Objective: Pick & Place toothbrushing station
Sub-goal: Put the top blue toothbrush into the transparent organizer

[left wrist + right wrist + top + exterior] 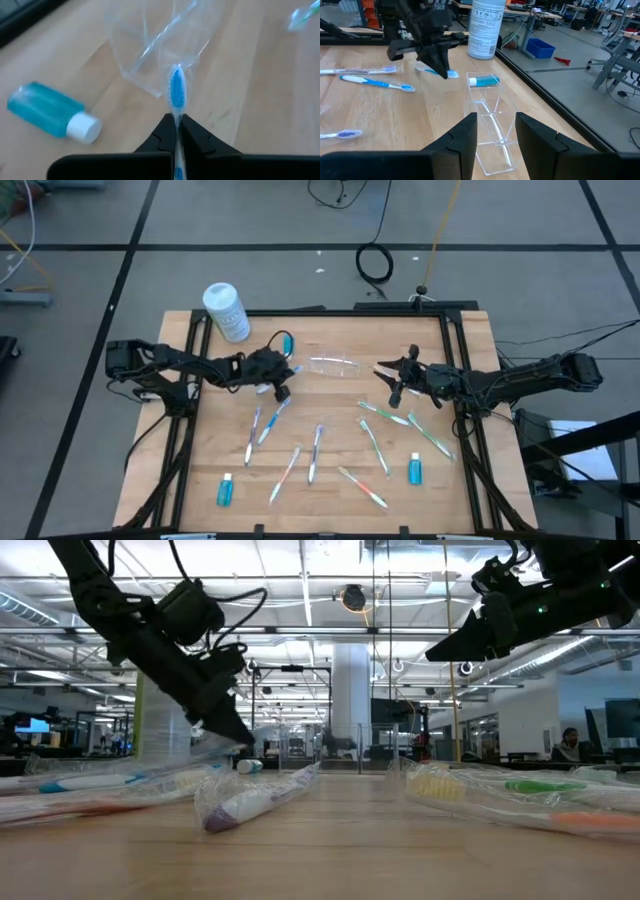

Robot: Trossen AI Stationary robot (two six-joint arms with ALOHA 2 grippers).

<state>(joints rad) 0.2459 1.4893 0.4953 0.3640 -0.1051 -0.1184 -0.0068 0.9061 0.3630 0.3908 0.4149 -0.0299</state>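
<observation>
Right now the clear plastic holder (335, 366) lies on its side near the table's (330, 520) far edge, in the open strip of bare wood between the two grippers. That holder is our landmark. Open room sits mostly on its far side, up to the black frame rail; on its near side the boards are scattered with wrapped toothbrushes.

Left gripper (282, 386) sits just to the holder's left and a little nearer the camera side, fingers (165, 134) clenched tight on a blue-bristled toothbrush (177, 91) in a clear wrapper. Its head points straight at the holder's mouth, close to it but apart. A small blue tube (50, 111) with a white cap lies beside the holder, on the left arm's side.

Right gripper (393, 384) hovers just right of the holder, fingers (462, 134) parted with nothing between them, pointing toward the holder's end from higher up without clearly touching it.

A white canister (226, 311) stands beyond the holder to the left, at the table's corner.

From table height the holder is nearly lost among glare and wrappers. Whether the brush tip touches the holder's rim, I cannot tell.
</observation>
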